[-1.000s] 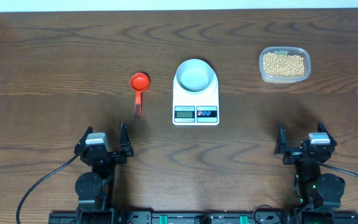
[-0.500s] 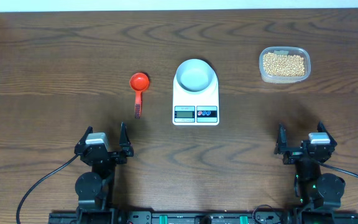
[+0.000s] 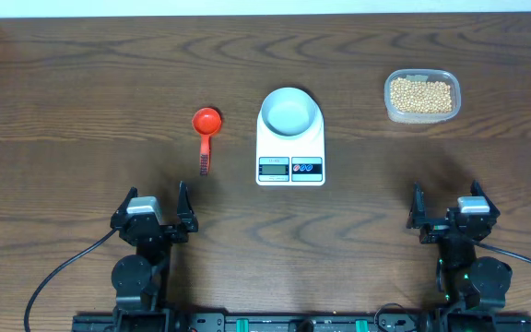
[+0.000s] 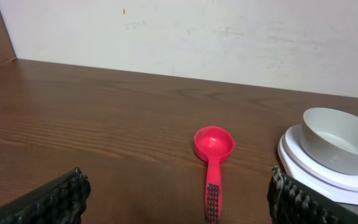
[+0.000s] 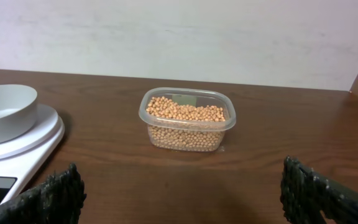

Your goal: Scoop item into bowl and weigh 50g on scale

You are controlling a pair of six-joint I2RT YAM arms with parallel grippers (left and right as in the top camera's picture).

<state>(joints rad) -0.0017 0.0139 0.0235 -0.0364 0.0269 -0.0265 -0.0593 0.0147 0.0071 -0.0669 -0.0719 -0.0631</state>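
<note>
Nothing has moved since the earlier frames. On the wooden table (image 3: 81, 83), my left gripper (image 3: 155, 197) and right gripper (image 3: 447, 197) sit at the near edge, both with jaws spread wide. The white digital scale (image 3: 290, 155) is mid-table with the pale bowl (image 3: 290, 112) on its platform. The clear plastic container (image 3: 421, 96) is far right, well apart from the scale, and holds all the soybeans (image 5: 185, 112). The red scoop (image 3: 206, 124) lies just left of the scale, cup away from me.
</note>
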